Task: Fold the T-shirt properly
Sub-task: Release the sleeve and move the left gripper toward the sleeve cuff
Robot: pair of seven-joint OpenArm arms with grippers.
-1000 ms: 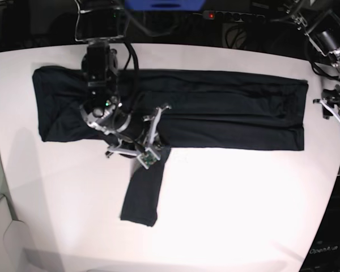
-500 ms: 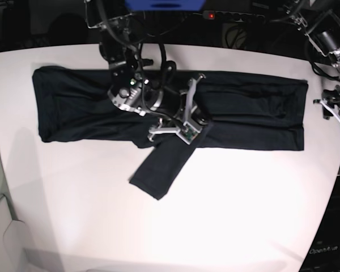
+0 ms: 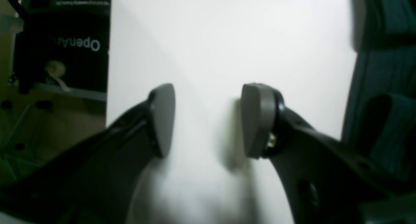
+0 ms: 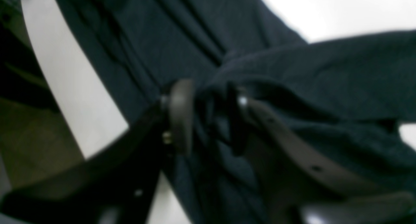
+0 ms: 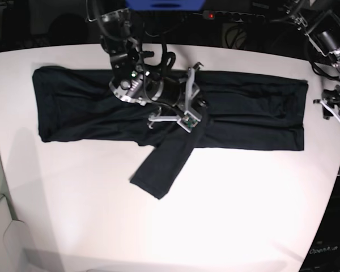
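Observation:
The T-shirt (image 5: pixel 255 113) lies as a long dark band across the far half of the white table (image 5: pixel 226 215). One sleeve (image 5: pixel 161 167) slants down to the left out of its middle. My right gripper (image 5: pixel 197 110) sits low over the top of that sleeve, on the shirt's body. In the right wrist view its fingers (image 4: pixel 180 113) stand apart, and my right gripper (image 4: pixel 208 117) is open with bunched T-shirt (image 4: pixel 325 74) fabric loose between them. At the table's right edge my left gripper (image 5: pixel 334 107) is open. In the left wrist view my left gripper (image 3: pixel 208 120) is empty over bare table beside the T-shirt's (image 3: pixel 383 87) edge.
A power strip (image 5: pixel 232 16) and cables lie behind the table's far edge. The table's rounded right edge (image 5: pixel 328 198) drops off beside a black box with lettering (image 3: pixel 65 45). White tabletop stretches in front of the shirt.
My right gripper carried the sleeve's upper end up and to the right onto the shirt's body, swinging the sleeve to a slant, then its jaws parted. The left arm stayed still.

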